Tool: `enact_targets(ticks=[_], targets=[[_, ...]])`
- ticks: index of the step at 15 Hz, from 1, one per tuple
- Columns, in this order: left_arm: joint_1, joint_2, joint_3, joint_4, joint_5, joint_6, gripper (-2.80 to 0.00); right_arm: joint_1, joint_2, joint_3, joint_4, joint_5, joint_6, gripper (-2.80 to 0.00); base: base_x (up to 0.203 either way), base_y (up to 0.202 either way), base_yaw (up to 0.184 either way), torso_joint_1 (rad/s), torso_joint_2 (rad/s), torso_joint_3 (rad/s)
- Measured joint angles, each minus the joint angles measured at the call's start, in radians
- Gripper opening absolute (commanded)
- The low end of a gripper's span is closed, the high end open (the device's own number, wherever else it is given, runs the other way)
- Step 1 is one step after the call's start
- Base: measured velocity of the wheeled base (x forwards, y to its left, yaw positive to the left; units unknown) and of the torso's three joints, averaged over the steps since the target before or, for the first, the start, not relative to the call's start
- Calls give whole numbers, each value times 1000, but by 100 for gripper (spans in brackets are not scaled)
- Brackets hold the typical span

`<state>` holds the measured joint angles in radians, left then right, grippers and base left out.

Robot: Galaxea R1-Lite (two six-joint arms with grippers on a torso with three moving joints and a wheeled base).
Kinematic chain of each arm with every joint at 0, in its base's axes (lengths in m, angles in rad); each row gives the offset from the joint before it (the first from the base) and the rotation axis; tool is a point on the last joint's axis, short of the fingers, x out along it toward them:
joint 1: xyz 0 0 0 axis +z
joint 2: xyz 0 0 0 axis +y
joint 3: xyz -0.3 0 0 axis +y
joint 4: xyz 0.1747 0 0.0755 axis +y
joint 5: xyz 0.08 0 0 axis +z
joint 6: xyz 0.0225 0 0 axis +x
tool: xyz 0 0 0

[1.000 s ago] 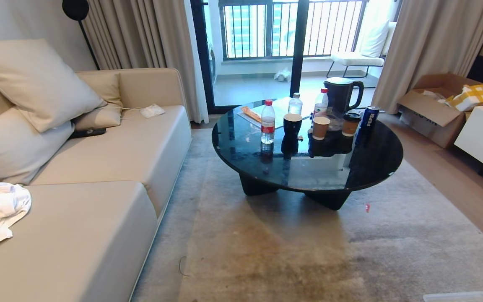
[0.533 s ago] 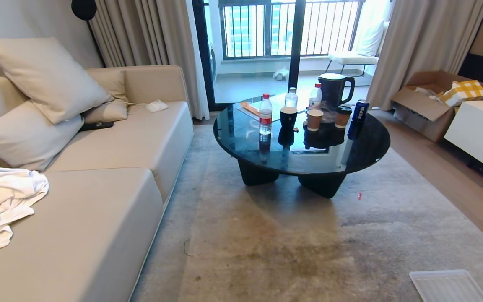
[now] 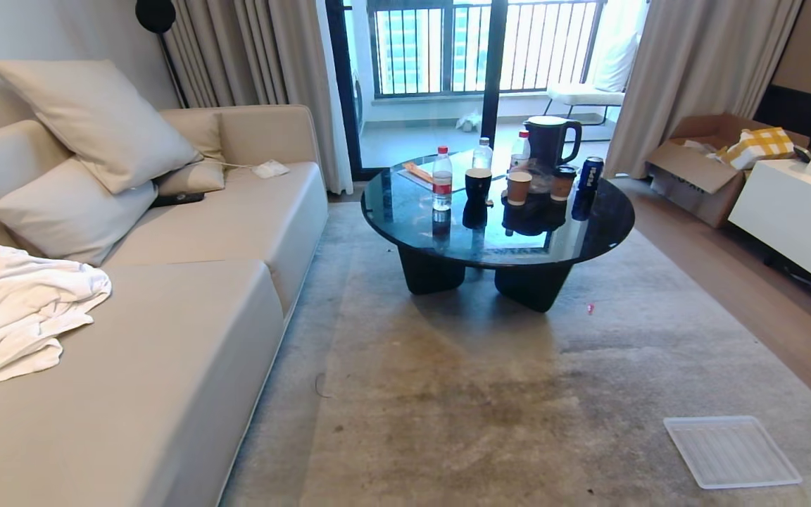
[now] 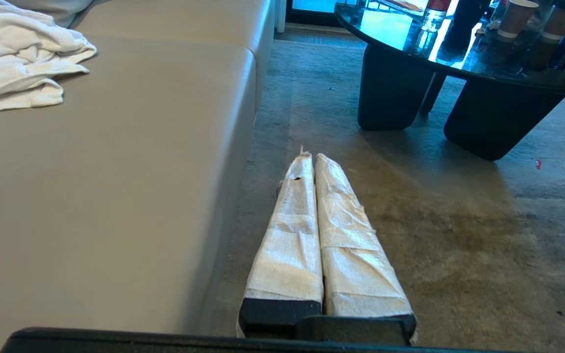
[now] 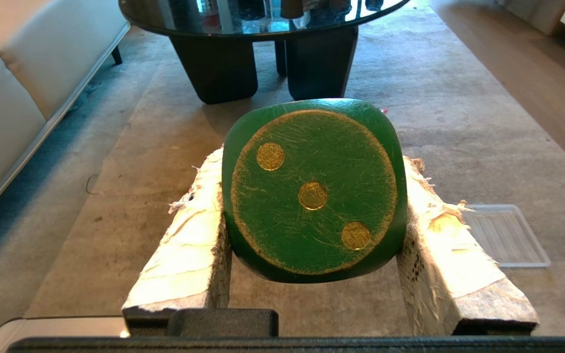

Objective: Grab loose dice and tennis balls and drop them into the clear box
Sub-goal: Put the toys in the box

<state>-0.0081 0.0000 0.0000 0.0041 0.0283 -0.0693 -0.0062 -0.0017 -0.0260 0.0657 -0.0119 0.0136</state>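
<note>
With the right end effector [image 5: 312, 235] clamped on the dark green rounded die with gold pips [image 5: 313, 191], keep it level until the clear box, on the rug, is underneath

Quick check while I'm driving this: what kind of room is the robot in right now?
Most likely a home living room. A long beige sofa with cushions runs along the robot's left, a round black coffee table carrying bottles and cups stands on a grey rug, and curtained glass doors open onto a balcony.
</note>
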Motion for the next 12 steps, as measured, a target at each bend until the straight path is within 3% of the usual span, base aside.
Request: enact_targets(ticks=[2, 12], targets=[[0, 0, 0, 1, -4, 7, -280, 0, 0, 0, 0, 0, 0, -280, -142, 0, -1, 3, 1, 2], [0, 0, 0, 2, -3, 7, -280, 0, 0, 0, 0, 1, -2, -280, 0, 0, 0, 0, 0, 0]])
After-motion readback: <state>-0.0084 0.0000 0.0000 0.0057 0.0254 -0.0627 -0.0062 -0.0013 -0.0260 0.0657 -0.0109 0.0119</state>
